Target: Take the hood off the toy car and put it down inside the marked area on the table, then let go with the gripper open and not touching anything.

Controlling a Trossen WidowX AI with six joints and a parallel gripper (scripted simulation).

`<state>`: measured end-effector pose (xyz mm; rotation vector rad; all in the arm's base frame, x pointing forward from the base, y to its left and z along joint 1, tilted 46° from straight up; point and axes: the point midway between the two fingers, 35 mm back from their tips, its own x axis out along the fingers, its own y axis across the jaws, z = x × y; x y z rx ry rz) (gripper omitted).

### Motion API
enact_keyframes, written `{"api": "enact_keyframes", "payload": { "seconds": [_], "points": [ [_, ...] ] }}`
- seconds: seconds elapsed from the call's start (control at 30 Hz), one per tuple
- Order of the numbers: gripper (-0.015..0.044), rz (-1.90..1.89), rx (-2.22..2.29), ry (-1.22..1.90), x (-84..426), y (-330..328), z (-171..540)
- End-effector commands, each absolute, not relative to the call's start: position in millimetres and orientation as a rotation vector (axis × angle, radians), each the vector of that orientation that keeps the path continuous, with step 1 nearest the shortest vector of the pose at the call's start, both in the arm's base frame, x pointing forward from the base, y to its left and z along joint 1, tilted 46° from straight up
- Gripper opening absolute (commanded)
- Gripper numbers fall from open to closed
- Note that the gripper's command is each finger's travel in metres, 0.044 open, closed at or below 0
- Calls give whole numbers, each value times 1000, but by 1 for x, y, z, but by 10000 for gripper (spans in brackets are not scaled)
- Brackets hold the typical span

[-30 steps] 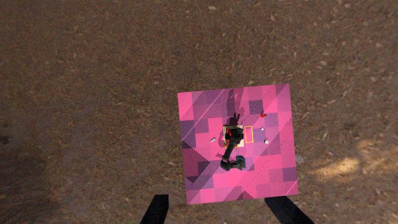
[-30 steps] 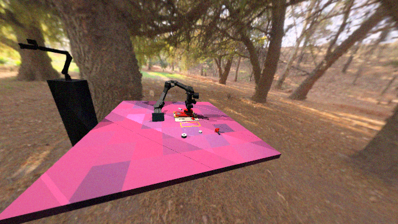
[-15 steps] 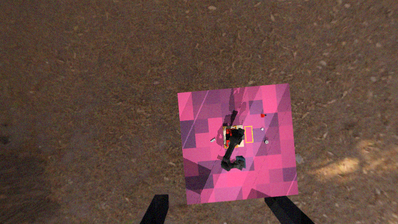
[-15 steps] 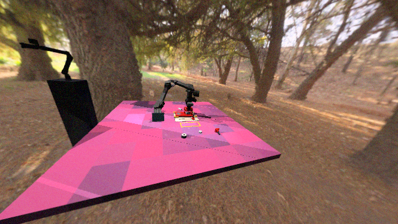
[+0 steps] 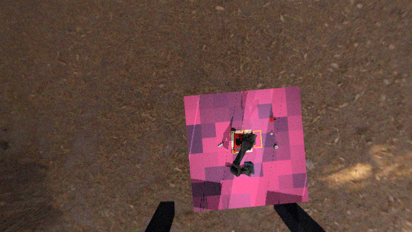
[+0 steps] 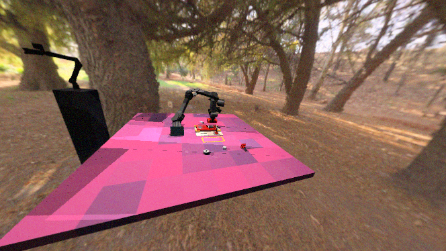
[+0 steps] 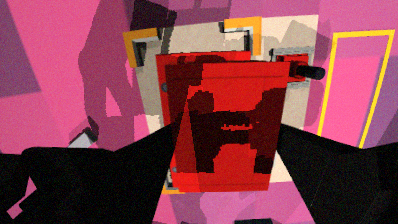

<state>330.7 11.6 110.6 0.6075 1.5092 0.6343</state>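
The red hood is between the fingers of my gripper, which is shut on it. The hood hangs raised above the toy car, with a gap visible in the exterior view. The red toy car sits on a cream board between orange corner brackets; in the wrist view the hood hides most of it. The marked area is a yellow outline on the table beside the board. The arm hides the hood and fingertips in the top view.
A red block with a black handle stands on the board, between car and outline. Past the outline lie a red piece and two small whitish pieces. Another whitish piece lies on the car's other side.
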Motion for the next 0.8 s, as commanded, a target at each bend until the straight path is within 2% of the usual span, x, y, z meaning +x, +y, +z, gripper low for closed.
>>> {"api": "enact_keyframes", "payload": {
  "seconds": [0.0,0.77],
  "points": [
    [0,625,601,1509,334,-3,99],
    [0,610,590,1519,334,-84,27]
  ]
}}
